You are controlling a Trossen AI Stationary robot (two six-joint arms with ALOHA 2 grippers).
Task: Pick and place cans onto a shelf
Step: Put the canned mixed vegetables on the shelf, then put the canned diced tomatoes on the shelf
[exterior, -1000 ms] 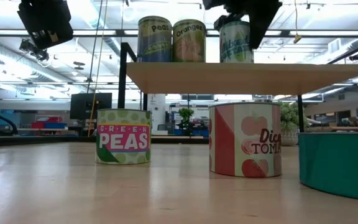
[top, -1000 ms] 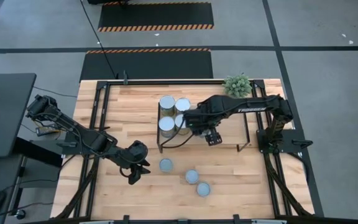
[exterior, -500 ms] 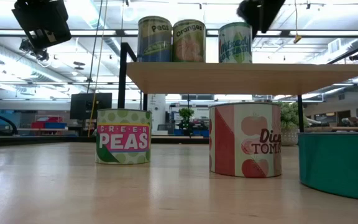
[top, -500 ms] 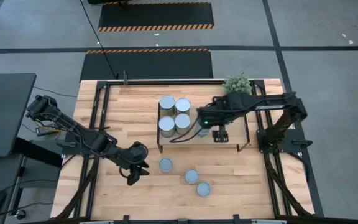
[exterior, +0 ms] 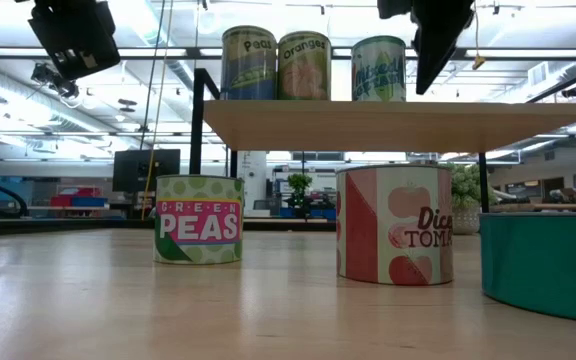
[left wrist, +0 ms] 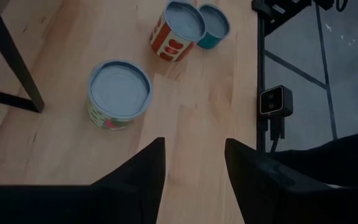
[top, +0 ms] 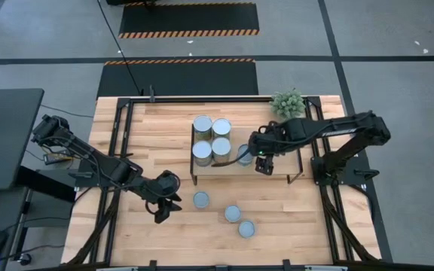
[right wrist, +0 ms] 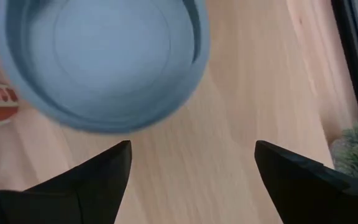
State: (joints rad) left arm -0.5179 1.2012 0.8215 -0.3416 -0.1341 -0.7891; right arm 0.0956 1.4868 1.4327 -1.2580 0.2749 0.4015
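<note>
In front of the pale light-wood shelf board on thin black legs [exterior: 368,124] stands a round can wrapped in a green label with lighter green dots and a pink band lettered in white [exterior: 199,219]. Beside it, also in front of the shelf, a can carries a white label with red stripes and red tomato shapes [exterior: 395,224]. Just past the shelf's edge sits a plain teal can [exterior: 545,262]. On the shelf, one can's label is yellow-green [exterior: 249,63], another orange-toned [exterior: 304,65], a third blue and green [exterior: 379,68].

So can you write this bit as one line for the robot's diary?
right gripper: open, above shelf | left gripper: open, hovering | cans on shelf: five | cans on table: three
</note>
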